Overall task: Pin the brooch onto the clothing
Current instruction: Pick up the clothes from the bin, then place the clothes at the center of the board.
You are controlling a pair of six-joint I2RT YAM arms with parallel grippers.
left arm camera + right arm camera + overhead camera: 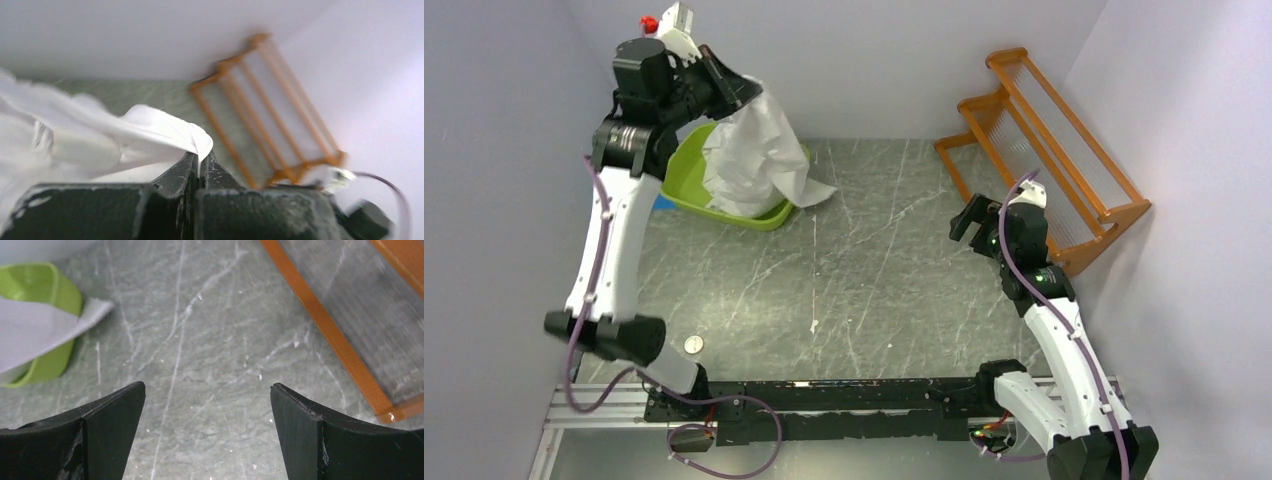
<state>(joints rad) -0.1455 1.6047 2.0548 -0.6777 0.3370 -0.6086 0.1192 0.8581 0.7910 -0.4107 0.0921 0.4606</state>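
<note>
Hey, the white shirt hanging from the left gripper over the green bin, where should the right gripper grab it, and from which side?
Probably the loose corner of the shirt, approached low from the right, where the open right gripper is. It sticks out flat past the green bin over the table, away from the left gripper.

You've got a grey marbled table [874,280] carrying a lime-green basin [679,185] far left, an orange wooden rack [1036,155] far right — and a small round brooch [694,344] near-left.
</note>
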